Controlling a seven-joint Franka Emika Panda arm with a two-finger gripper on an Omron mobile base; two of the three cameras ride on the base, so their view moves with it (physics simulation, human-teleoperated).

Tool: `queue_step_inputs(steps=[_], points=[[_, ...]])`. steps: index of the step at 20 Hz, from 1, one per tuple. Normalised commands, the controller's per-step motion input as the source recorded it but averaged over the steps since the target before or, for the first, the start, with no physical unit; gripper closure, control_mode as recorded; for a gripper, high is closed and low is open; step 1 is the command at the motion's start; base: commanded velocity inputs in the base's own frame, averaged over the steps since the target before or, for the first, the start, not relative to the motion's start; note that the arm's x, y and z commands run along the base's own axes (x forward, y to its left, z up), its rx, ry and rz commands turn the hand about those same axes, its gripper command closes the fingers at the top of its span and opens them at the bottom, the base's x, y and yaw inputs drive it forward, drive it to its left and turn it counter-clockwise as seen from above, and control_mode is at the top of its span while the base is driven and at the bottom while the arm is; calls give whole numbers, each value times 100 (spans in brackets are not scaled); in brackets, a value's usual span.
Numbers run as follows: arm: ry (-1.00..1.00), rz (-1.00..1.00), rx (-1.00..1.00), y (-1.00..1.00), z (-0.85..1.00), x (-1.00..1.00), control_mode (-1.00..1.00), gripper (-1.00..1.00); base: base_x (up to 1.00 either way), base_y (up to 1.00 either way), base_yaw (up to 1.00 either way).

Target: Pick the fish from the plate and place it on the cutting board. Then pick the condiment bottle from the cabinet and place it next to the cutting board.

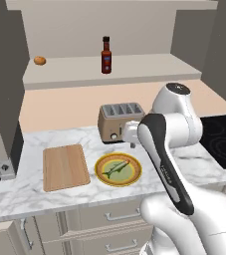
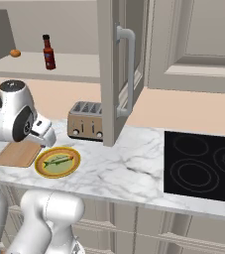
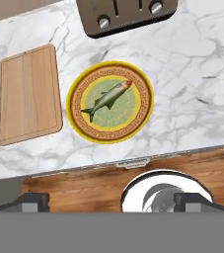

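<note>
Right now the pincer [image 3: 111,200] hangs high above the marble counter [image 3: 192,74] with its jaws spread as wide as they go and nothing between them. Looking down along it, the plate [image 3: 79,91] lies straight ahead of the fingertips [image 3: 32,200], flat on the counter, and the fish [image 3: 108,96] lies slantwise across the plate's pale green middle, clear of the yellow-orange rim.

Off to the left of the plate, as the pincer sees it, lies the cutting board [image 3: 28,94], just beside the plate but not touching it, nothing on it. Beyond the plate, at the far edge of the pincer's view, sits the toaster [image 3: 126,17], knobs facing this way.

From the left base camera, the bottle [image 1: 106,55] stands upright on the ledge of the open cabinet [image 1: 149,64], well above and behind the toaster, far beyond the pincer. A small orange round thing [image 1: 40,61] sits on the same ledge, well apart from the bottle, over at the left end. Way out to the pincer's right, the black cooktop [image 1: 224,139] is set into the counter.
</note>
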Motion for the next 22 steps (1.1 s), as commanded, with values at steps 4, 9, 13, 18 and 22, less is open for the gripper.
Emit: queue_step_inputs(steps=[4, 9, 13, 18, 22], points=[[3, -32, 2, 0, -13, 0, -100, -100, 0, 0, 0], [7, -35, 0, 0, -19, 7, -100, -100, 0, 0, 0], [2, -30, 10, 0, -9, 22, -100, -100, 0, 0, 0], [0, -23, 17, 0, -12, 34, -100, -100, 0, 0, 0], [2, -19, 12, 0, -35, 21, -100, -100, 0, 0, 0]])
